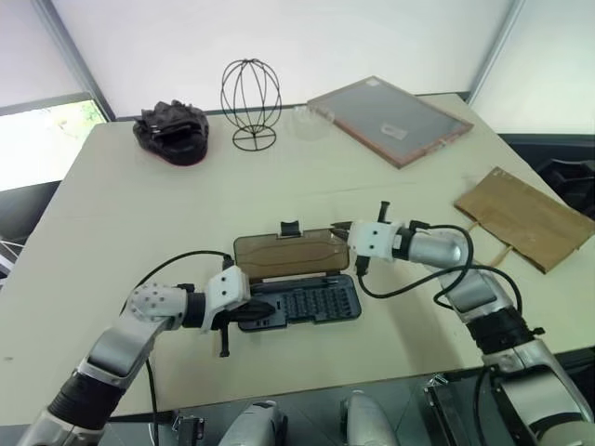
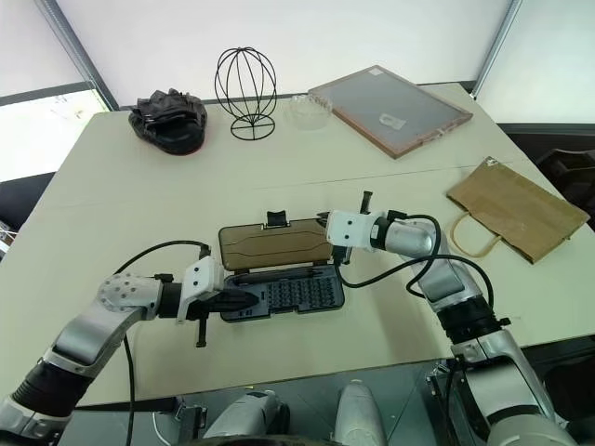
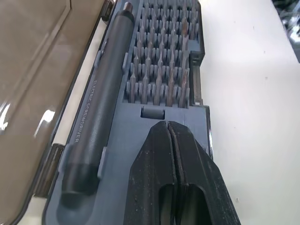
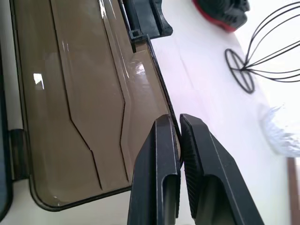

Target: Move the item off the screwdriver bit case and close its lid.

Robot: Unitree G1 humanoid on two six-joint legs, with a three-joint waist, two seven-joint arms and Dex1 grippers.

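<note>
lying open near the front middle of the pale table: the screwdriver bit case, dark blue-grey base toward the robot, rows of small bits standing in it and a dark grey electric screwdriver bedded along the hinge side. folded back flat just beyond the base, on the far side of the hinge: the lid, smoky-brown and translucent, black latch tab at its far edge.

resting on the base's left end: left gripper, fingers pressed together with nothing between them, tips touching the blue plastic just short of the bit rows.

reaching in from the right at the lid's right far corner: right gripper, fingers nearly together and pinching the lid's thin edge, seen between the two pads in the right wrist view.

lying flat well off to the right, near the table's right edge and quite apart from the case: the item, a tan kraft paper bag with a looped twine handle pointing toward the robot.

standing along the far side: black lumpy object on the left, black wire stand beside it, a small clear dish next, then a wood-framed grey board on the right.
</note>
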